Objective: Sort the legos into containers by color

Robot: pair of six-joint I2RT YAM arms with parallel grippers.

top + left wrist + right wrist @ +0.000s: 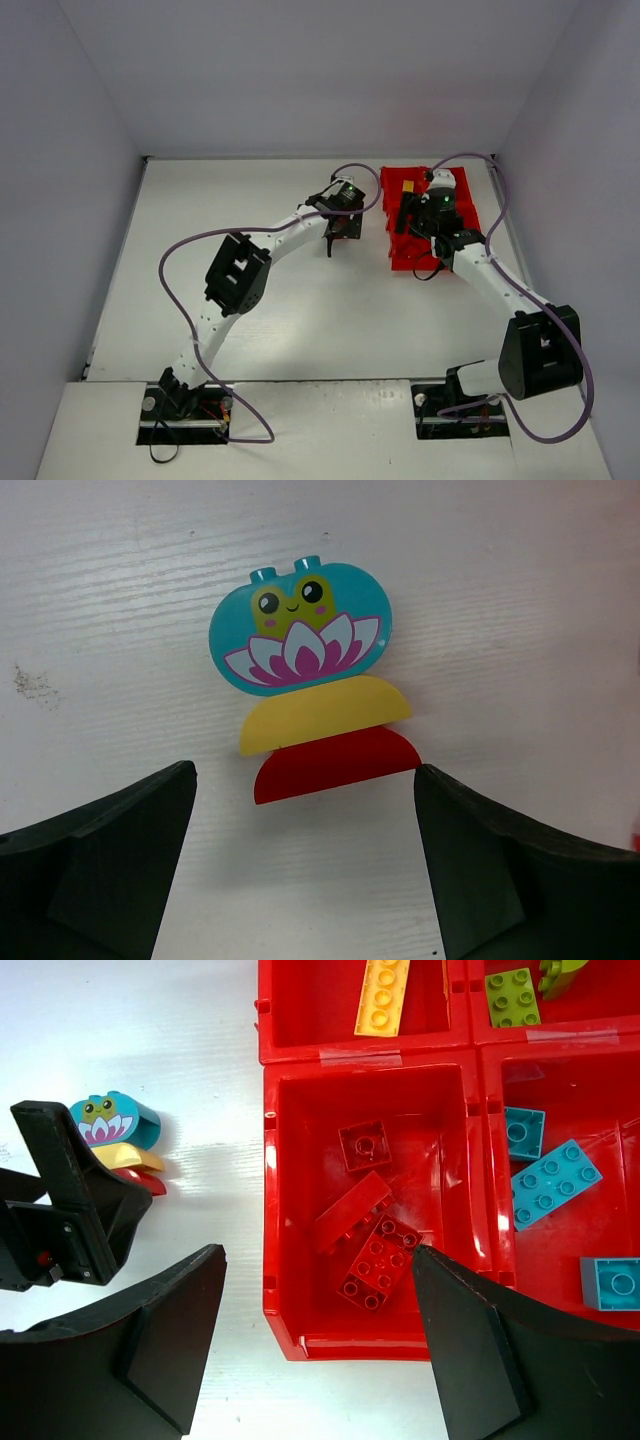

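Item: table (300, 320), white, matt, with faint grain-like streaks; walled in at the left, far and right sides. A small dark smudge (35, 683) is noted on the surface.

Carried directly:
- One red four-bin tray (272, 1180), set at the far right, near the right wall.
- One teal rounded brick (300, 630), printed with a frog and a lotus; a yellow half-round brick (322, 713) and a red half-round brick (335, 765) are laid against it in a line, each touching the next. The group is placed left of the tray, a strip of bare table between.
- Two dark mounting plates (180, 410) at the near edge.
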